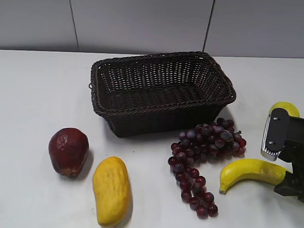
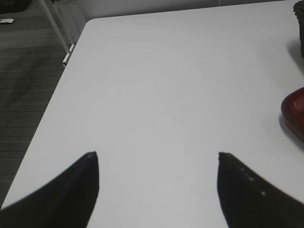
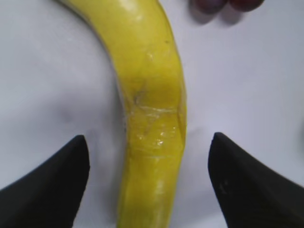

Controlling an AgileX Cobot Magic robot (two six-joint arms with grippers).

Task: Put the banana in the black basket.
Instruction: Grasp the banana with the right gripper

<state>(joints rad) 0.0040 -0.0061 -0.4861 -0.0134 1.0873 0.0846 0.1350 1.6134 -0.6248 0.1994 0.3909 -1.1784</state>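
The banana (image 1: 250,171) lies on the white table at the front right, right of the grapes. The black basket (image 1: 157,119) stands empty at the middle back. My right gripper (image 1: 290,178) is low over the banana's right end. In the right wrist view it (image 3: 149,137) is open, one jaw on each side of the banana (image 3: 152,95), with gaps on both sides. My left gripper (image 2: 156,154) is open and empty over bare table near the left edge; it does not show in the exterior view.
A bunch of purple grapes (image 1: 206,146) lies between basket and banana. A dark red fruit (image 1: 68,150) and a thick yellow-orange fruit (image 1: 112,190) lie front left. A lemon (image 1: 285,107) sits behind my right arm. The table's left edge (image 2: 57,95) drops to the floor.
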